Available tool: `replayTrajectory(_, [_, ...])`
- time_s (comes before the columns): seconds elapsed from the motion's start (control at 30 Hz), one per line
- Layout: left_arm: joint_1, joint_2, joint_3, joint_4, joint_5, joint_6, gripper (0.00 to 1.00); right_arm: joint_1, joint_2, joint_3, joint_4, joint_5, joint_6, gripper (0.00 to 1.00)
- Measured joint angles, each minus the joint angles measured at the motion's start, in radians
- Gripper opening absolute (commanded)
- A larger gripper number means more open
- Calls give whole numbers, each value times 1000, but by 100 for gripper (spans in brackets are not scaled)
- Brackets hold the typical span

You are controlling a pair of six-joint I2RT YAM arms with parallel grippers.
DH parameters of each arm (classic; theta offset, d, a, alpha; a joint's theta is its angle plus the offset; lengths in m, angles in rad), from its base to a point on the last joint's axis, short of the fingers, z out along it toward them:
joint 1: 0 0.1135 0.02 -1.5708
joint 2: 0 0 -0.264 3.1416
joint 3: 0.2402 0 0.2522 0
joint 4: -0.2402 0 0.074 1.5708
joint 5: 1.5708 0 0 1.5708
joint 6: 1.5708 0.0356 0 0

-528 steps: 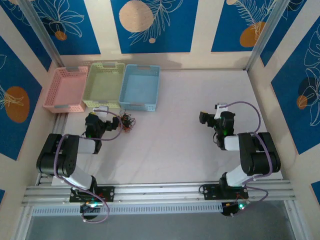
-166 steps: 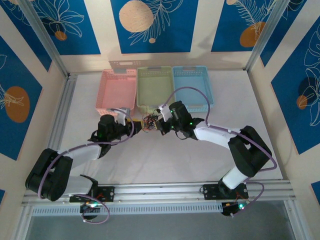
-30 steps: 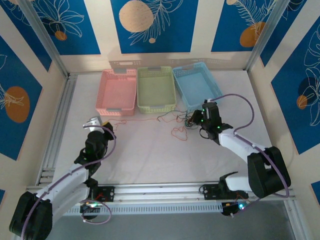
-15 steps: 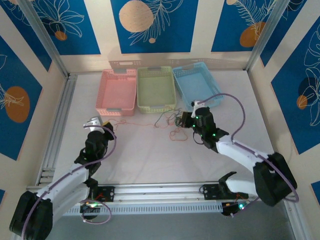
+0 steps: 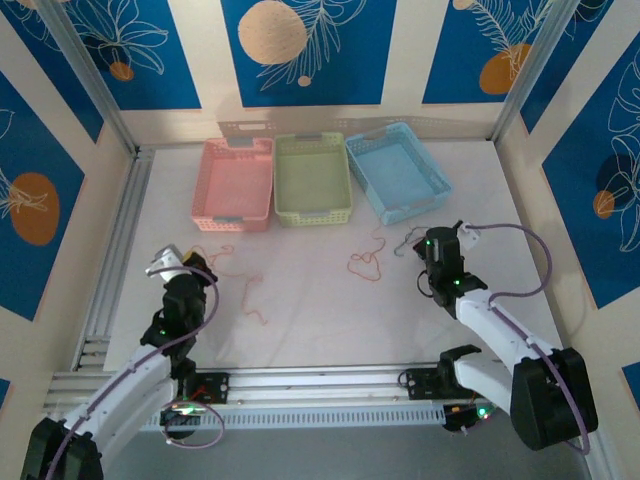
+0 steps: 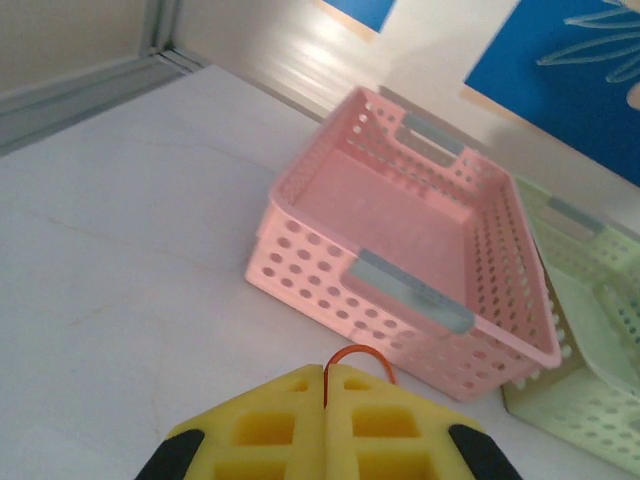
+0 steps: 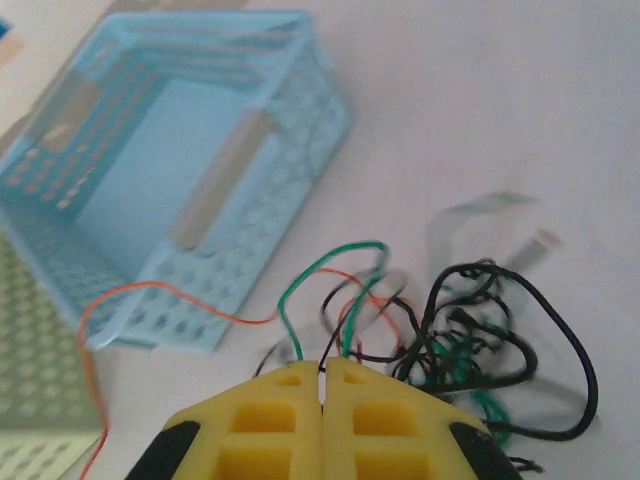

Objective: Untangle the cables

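My left gripper [image 5: 188, 265] is at the near left of the table, shut on a thin red-orange cable [image 6: 362, 354] that loops out between its yellow pads [image 6: 290, 420]. That cable trails over the table [image 5: 252, 295] to the right. My right gripper [image 5: 421, 244] is at the right, shut on a tangle of black, green and orange cables [image 7: 470, 335]. The tangle hangs just past its fingertips [image 5: 405, 243]. An orange cable [image 5: 365, 262] from the tangle lies loose in the middle of the table.
Three baskets stand in a row at the back: pink [image 5: 235, 180], green [image 5: 312, 178] and blue [image 5: 397, 172], the blue one turned askew. The pink basket [image 6: 400, 250] is ahead of my left gripper. The blue basket [image 7: 170, 170] is ahead of my right gripper.
My right arm has drawn back to the right with the tangle. The left arm has pulled back towards the near left with its red-orange cable. An orange cable from the tangle now lies in the middle.
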Motion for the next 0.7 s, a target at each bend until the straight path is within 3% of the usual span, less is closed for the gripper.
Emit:
replayTrajectory(0.3, [4, 23, -3, 1, -2, 1, 0, -18, 27, 0, -19, -30, 34, 0])
replayTrajectory(0.7, [5, 236, 8, 172, 314, 114, 0, 6, 113, 7, 151, -333, -148, 0])
